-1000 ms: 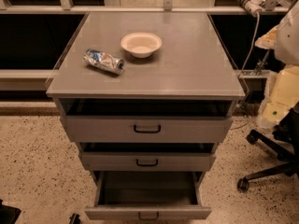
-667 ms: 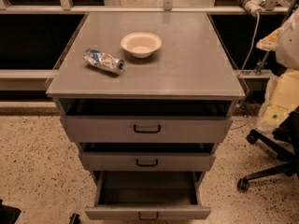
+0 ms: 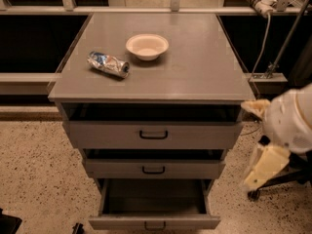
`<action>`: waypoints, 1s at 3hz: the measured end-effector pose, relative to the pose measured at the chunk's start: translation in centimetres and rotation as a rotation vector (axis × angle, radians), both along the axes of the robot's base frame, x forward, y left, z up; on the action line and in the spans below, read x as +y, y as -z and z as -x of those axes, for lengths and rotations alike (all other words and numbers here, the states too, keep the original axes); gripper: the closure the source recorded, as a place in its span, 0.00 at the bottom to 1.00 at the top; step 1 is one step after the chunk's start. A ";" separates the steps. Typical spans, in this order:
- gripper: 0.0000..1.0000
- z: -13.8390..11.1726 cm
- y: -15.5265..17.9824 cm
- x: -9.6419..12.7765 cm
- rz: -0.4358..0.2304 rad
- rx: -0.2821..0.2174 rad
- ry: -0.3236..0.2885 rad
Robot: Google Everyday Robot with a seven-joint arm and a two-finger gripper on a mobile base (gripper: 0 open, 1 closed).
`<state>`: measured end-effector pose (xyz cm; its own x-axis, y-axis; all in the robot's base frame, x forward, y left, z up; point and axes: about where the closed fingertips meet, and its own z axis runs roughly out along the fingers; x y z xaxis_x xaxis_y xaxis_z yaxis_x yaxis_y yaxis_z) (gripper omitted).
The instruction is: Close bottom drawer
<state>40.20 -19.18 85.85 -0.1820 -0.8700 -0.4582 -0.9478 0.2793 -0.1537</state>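
Grey bottom drawer stays open; end effector lower, at right.

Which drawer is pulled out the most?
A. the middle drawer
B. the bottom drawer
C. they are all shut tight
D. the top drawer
B: the bottom drawer sticks out furthest, so you can see right down into it, while the two above are open only a crack. The robot's hand is off to the right of the cabinet, not touching any drawer.
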 end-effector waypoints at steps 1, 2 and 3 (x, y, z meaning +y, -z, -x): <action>0.00 2.3 9.8 1.0 -0.226 0.081 0.082; 0.00 3.4 19.5 0.1 -0.327 0.171 0.209; 0.19 3.0 21.4 0.1 -0.346 0.178 0.230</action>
